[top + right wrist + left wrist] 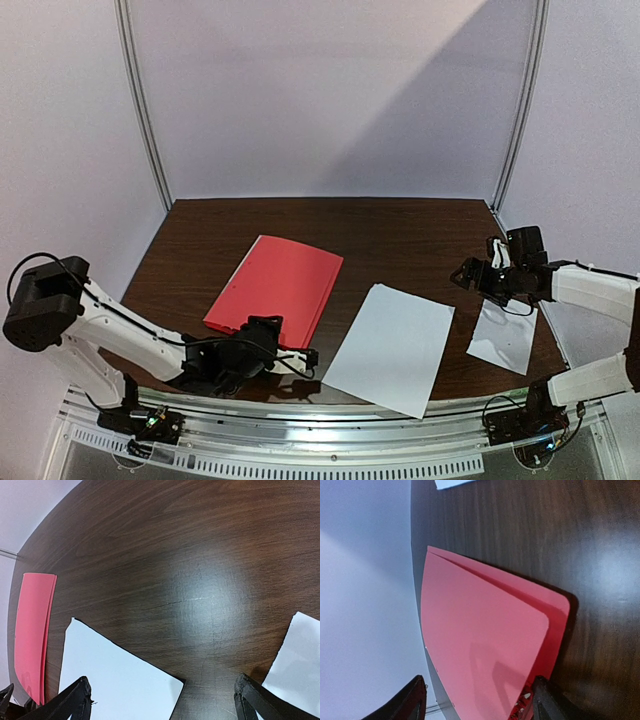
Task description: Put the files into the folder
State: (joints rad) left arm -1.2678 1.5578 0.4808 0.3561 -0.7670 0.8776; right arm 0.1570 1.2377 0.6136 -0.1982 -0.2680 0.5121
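Closed red folder (275, 285) lies left on desk (400, 235) | large sheet (390, 345) beside it, small sheet (505, 335) near right edge | left gripper (264, 332) jaws spread at folder's near edge | right gripper (466, 275) jaws wide apart, between the sheets.
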